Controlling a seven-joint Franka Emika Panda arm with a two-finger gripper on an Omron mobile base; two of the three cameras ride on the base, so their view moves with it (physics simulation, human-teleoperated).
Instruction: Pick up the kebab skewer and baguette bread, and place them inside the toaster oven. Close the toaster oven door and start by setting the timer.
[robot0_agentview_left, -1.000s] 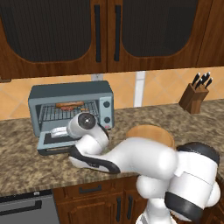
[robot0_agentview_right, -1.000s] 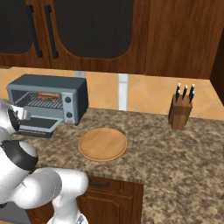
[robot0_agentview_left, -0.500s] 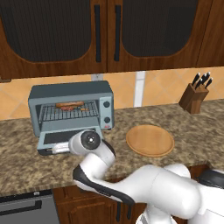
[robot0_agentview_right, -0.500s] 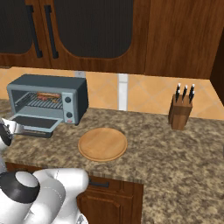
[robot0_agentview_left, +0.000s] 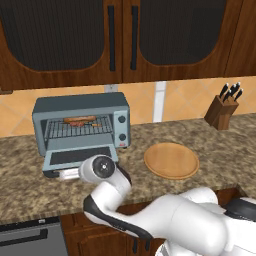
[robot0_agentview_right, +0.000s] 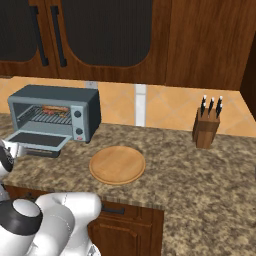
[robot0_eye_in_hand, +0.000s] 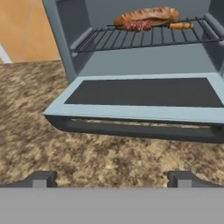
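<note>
Oven (robot0_agentview_left: 82, 107) sits on the granite tabletop (robot0_agentview_left: 150, 137) under the cabinets; door (robot0_eye_in_hand: 144, 94) hangs fully down, window facing up, handle along its front edge; baguette (robot0_eye_in_hand: 146, 15) and skewer (robot0_eye_in_hand: 151, 25) lie on the wire rack (robot0_eye_in_hand: 144, 38) inside, skewer just in front of and touching the loaf; end effector (robot0_eye_in_hand: 113, 178) is low before the door, tips spread wide, holding nothing; round wooden board (robot0_agentview_left: 171, 160) right of the oven; knife block (robot0_agentview_left: 222, 109) far right.
</note>
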